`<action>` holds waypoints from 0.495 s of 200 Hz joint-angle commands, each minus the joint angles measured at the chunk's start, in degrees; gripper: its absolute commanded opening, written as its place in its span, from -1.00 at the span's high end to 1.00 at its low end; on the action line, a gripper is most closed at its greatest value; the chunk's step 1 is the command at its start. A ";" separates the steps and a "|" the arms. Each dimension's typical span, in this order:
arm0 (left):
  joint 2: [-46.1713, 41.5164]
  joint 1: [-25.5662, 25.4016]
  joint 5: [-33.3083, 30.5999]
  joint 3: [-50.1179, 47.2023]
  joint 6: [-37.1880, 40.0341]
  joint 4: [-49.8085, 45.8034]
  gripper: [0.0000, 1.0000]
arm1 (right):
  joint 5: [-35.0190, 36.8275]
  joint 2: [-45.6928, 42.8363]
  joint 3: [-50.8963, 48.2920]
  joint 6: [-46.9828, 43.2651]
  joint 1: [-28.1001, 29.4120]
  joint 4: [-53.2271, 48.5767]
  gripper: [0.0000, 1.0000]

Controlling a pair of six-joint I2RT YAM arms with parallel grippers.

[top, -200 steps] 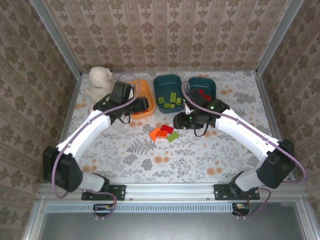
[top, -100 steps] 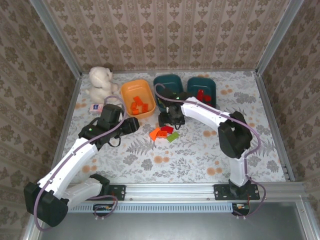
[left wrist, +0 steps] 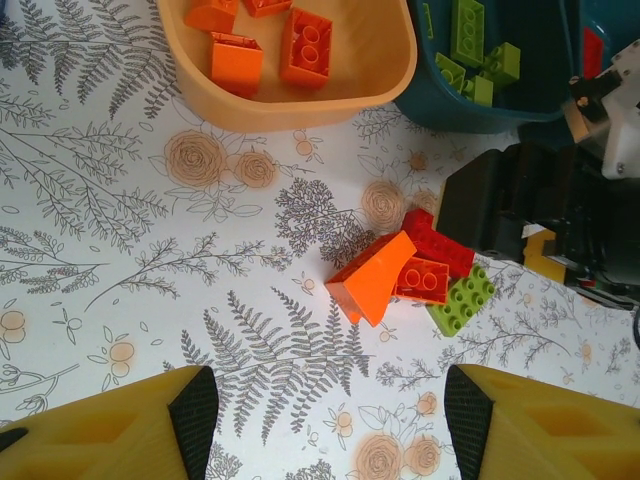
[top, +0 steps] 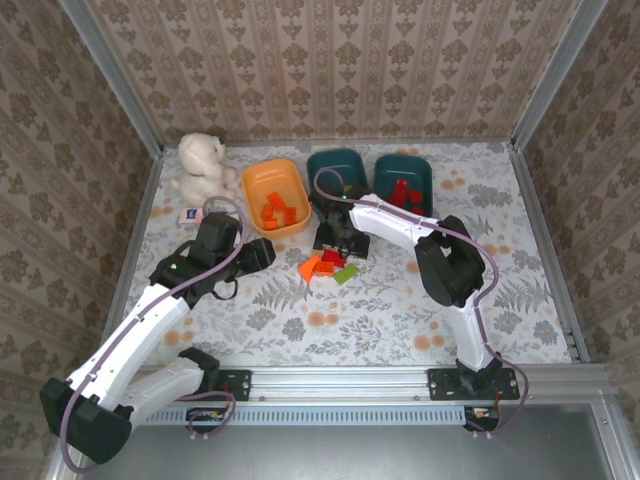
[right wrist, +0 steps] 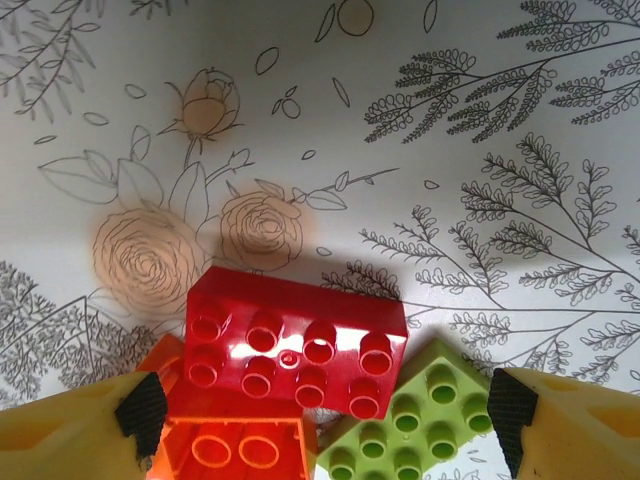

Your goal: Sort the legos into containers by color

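A small heap of legos (top: 326, 266) lies on the floral table in front of the tubs. The left wrist view shows an orange brick (left wrist: 374, 281), a red one (left wrist: 436, 243) and a light green one (left wrist: 461, 300). My right gripper (top: 334, 245) hangs open just above the heap, its fingers either side of the red brick (right wrist: 296, 340) and green brick (right wrist: 416, 424). My left gripper (top: 264, 251) is open over bare table, left of the heap. The orange tub (top: 270, 167) holds orange bricks (left wrist: 305, 45). The middle teal tub (top: 335, 153) holds green bricks (left wrist: 480, 50). The right teal tub (top: 405, 158) holds red ones.
A white plush toy (top: 200, 163) sits at the back left, with a small blue-and-white box (top: 188, 213) in front of it. Patterned walls close in the table on three sides. Open table lies in front of the heap.
My left gripper has drawn back from the orange tub toward the near left. My right gripper has come down and now hovers over the heap.
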 commanded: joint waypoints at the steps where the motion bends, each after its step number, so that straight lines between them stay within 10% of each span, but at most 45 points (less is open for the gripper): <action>1: -0.99 -0.42 -0.84 0.78 -0.79 -1.50 -0.29 | 2.13 2.78 3.08 5.38 0.39 -1.51 -0.73; 99: -1.42 -0.37 -0.89 0.96 -0.09 -1.86 -0.29 | 0.22 7.30 5.24 5.99 0.55 -1.16 -0.65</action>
